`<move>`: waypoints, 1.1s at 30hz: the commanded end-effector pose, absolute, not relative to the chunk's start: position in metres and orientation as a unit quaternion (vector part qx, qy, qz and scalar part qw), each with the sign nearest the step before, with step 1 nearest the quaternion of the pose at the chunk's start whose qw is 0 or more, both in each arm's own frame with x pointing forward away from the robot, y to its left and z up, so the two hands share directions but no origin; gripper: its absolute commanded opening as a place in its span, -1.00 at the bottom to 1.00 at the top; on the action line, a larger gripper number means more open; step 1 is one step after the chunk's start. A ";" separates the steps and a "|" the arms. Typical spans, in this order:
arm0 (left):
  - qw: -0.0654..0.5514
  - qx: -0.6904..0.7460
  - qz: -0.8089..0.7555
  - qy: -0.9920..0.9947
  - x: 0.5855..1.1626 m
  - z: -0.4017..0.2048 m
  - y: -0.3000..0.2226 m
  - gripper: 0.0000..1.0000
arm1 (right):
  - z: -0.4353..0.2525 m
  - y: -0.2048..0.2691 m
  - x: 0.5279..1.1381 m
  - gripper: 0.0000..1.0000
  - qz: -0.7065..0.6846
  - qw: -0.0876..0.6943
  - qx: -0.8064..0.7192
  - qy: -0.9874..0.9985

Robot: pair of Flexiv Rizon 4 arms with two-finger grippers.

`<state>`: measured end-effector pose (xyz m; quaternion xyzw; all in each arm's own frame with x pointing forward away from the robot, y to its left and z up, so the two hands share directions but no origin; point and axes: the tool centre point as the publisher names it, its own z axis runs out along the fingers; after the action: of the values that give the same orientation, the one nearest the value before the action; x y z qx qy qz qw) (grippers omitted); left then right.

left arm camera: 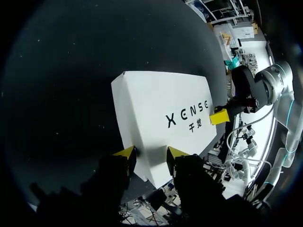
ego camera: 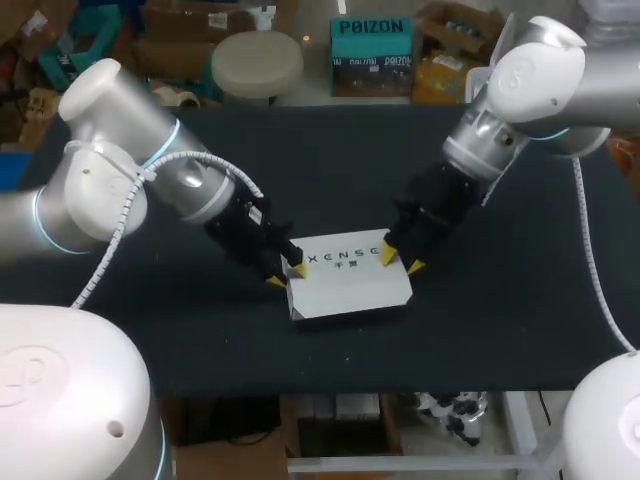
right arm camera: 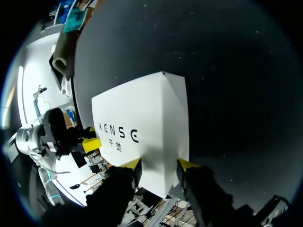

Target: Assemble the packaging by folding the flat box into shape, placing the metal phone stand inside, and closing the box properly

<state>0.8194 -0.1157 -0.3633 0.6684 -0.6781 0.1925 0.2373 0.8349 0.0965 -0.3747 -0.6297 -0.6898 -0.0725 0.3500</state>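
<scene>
Near the middle of the bench [ego camera: 330, 170] the white box [ego camera: 350, 280] lies formed and lid-up, long axis running 9 to 3 o'clock. The left claw [ego camera: 288, 275] meets its 9 o'clock end, the right claw [ego camera: 401, 261] its 3 o'clock end. Both stand spread astride a corner, clamping the box, equally near.

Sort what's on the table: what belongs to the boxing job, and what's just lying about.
Of the job: white box; left hand at one end of it; right hand at the other end.
Not of the job: the black table under them.
</scene>
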 end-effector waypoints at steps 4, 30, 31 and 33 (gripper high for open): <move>0.247 0.671 0.170 -0.678 0.829 -0.356 -0.122 -0.15 | -0.372 0.099 0.842 -0.01 -0.059 0.366 -0.627 -0.685; 0.261 0.684 0.144 -0.666 0.831 -0.349 -0.120 -0.12 | -0.361 0.099 0.849 0.09 -0.037 0.392 -0.630 -0.670; 0.261 0.685 0.143 -0.665 0.830 -0.348 -0.120 -0.13 | -0.360 0.098 0.849 0.07 -0.036 0.392 -0.630 -0.669; 0.263 0.687 0.141 -0.663 0.830 -0.348 -0.120 -0.14 | -0.359 0.098 0.850 0.06 -0.035 0.392 -0.631 -0.668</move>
<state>0.8284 -0.1172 -0.3501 0.6861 -0.6621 0.1466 0.2635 0.8458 0.0958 -0.3611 -0.6328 -0.6681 -0.0405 0.3893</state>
